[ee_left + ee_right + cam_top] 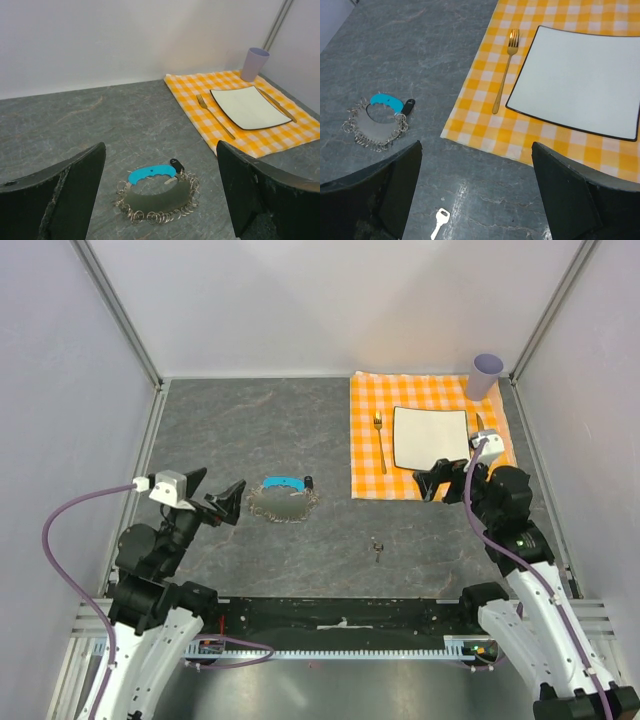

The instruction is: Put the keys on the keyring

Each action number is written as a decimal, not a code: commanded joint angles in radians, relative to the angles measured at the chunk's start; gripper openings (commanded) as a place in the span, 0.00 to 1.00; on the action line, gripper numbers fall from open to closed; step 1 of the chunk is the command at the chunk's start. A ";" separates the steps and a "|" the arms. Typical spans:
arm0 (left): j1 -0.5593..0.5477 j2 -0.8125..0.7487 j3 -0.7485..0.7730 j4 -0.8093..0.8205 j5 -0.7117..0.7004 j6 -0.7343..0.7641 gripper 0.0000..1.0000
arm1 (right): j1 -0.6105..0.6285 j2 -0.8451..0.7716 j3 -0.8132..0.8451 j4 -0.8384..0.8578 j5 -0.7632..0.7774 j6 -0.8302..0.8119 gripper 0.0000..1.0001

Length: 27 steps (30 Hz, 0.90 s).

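Observation:
The keyring [282,503] is a loop of small metal rings with a curved blue tag [284,483] and a black fob [309,481], lying on the grey table. It also shows in the left wrist view [157,200] and the right wrist view [377,122]. A small key [377,549] lies alone on the table, pale in the right wrist view [440,221]. My left gripper [226,499] is open and empty, just left of the keyring. My right gripper [447,480] is open and empty above the cloth's near edge.
An orange checked cloth [368,400] at the back right holds a white square plate [431,437], a fork [380,442], a knife [480,424] and a lilac cup [485,376]. White walls enclose the table.

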 commanded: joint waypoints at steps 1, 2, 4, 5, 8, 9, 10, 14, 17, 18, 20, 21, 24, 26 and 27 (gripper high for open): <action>0.007 0.063 0.043 -0.041 0.088 0.001 0.98 | 0.004 0.040 0.062 -0.020 -0.073 0.047 0.98; 0.005 0.073 0.049 -0.052 0.097 -0.002 0.98 | 0.002 0.069 0.066 -0.032 -0.075 0.059 0.98; 0.007 0.103 0.056 -0.083 0.110 -0.010 0.98 | 0.004 0.103 0.082 -0.072 -0.097 0.071 0.98; 0.007 0.113 0.063 -0.092 0.111 -0.011 0.98 | 0.004 0.132 0.079 -0.074 -0.113 0.075 0.98; 0.007 0.136 0.072 -0.113 0.114 -0.019 0.98 | 0.010 0.169 0.025 -0.043 -0.174 0.096 0.98; 0.007 0.138 0.074 -0.118 0.111 -0.020 0.98 | 0.016 0.175 -0.013 -0.025 -0.188 0.096 0.98; 0.007 0.141 0.077 -0.129 0.107 -0.020 0.98 | 0.034 0.178 -0.028 0.000 -0.190 0.098 0.98; 0.007 0.143 0.079 -0.149 0.094 -0.022 0.98 | 0.097 0.235 -0.052 -0.011 -0.108 0.113 0.98; 0.007 0.132 0.077 -0.152 0.087 -0.017 0.98 | 0.148 0.289 -0.055 -0.018 -0.090 0.113 0.98; 0.007 0.130 0.077 -0.152 0.085 -0.016 0.98 | 0.168 0.298 -0.059 -0.018 -0.070 0.113 0.98; 0.007 0.126 0.077 -0.152 0.082 -0.016 0.98 | 0.223 0.332 -0.056 -0.024 -0.003 0.110 0.98; 0.007 0.124 0.077 -0.152 0.084 -0.016 0.98 | 0.238 0.345 -0.050 -0.038 0.017 0.110 0.98; 0.007 0.120 0.076 -0.156 0.085 -0.016 0.98 | 0.288 0.408 -0.021 -0.084 0.100 0.099 0.98; 0.007 0.115 0.074 -0.156 0.088 -0.014 0.98 | 0.317 0.462 -0.004 -0.107 0.131 0.090 0.96; 0.007 0.113 0.074 -0.158 0.090 -0.013 0.98 | 0.324 0.479 0.007 -0.118 0.151 0.087 0.92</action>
